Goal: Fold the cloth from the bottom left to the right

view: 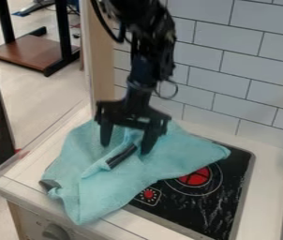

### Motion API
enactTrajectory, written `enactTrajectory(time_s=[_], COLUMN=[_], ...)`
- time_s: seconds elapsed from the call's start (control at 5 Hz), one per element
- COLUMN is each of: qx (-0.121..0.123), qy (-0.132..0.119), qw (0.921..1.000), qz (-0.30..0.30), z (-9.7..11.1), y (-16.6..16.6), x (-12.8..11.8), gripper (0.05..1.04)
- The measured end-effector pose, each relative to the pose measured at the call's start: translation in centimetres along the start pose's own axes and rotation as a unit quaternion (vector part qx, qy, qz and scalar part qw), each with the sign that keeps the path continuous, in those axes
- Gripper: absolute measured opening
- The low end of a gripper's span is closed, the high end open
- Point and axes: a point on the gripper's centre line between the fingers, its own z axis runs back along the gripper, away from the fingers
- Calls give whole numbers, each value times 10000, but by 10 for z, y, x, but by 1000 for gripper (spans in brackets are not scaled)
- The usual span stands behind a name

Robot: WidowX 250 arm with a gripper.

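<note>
Presently, the black gripper [125, 148] hangs down over the upper part of the light blue cloth [109, 192], and its two fingers stand wide apart, so it is open. The cloth lies below the fingers and also in the space between them, where one small fold of it rises, with a dark strip [122, 156] along this fold. Whether the fingertips touch the cloth, I cannot tell exactly. The cloth is spread, with wrinkles, partly on the white counter [22, 176] and partly over the black stove top [216, 206]. One corner points to the right side of the view, above the red burner mark [196, 177]; another corner goes down over the front edge of the counter. Near the left corner there is a dark patch [48, 184]. Behind the counter stands the tiled wall [212, 84].
</note>
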Motion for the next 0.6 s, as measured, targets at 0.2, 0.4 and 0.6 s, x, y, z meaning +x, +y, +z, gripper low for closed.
enactTrajectory(time_s=[0.2,0.4,0.6], qx=[-242,-489,-502], qy=[-147,-396,-435], qw=[9996,9980,9977], qz=[-26,-91,-150], z=[25,49,55], y=[1,7,12], x=[-5,-14,-23], gripper=[999,999,999])
